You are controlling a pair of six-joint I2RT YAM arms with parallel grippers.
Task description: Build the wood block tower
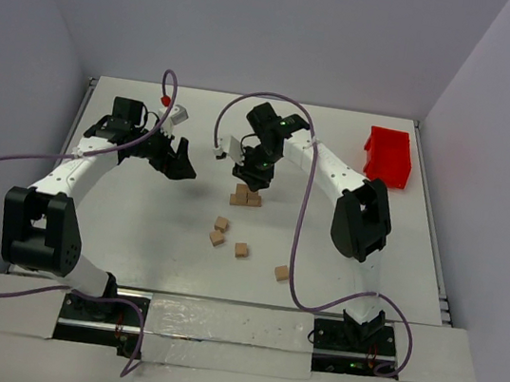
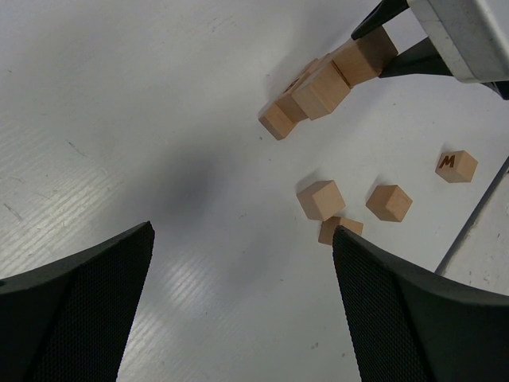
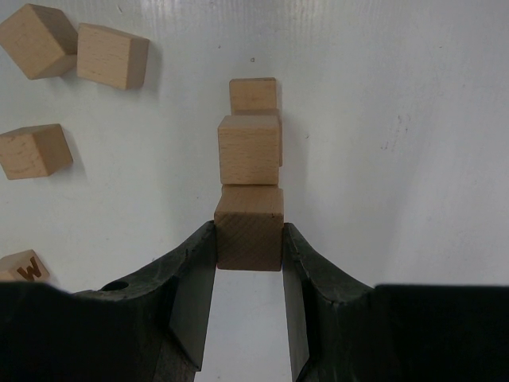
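The tower (image 1: 247,196) is a small cluster of tan wood blocks at mid table. It also shows in the right wrist view (image 3: 250,149) and the left wrist view (image 2: 306,99). My right gripper (image 1: 255,174) hangs right over it, shut on one wood block (image 3: 249,237), which is at the top of the tower and also shows in the left wrist view (image 2: 364,57). My left gripper (image 1: 177,156) is open and empty to the left of the tower, above bare table (image 2: 242,235). Several loose blocks (image 1: 221,224) lie nearer the bases.
A red bin (image 1: 388,156) stands at the far right. Loose blocks lie at the front (image 1: 241,250), (image 1: 281,273). One has a letter on it (image 2: 456,165). Walls close the table at the back and on both sides.
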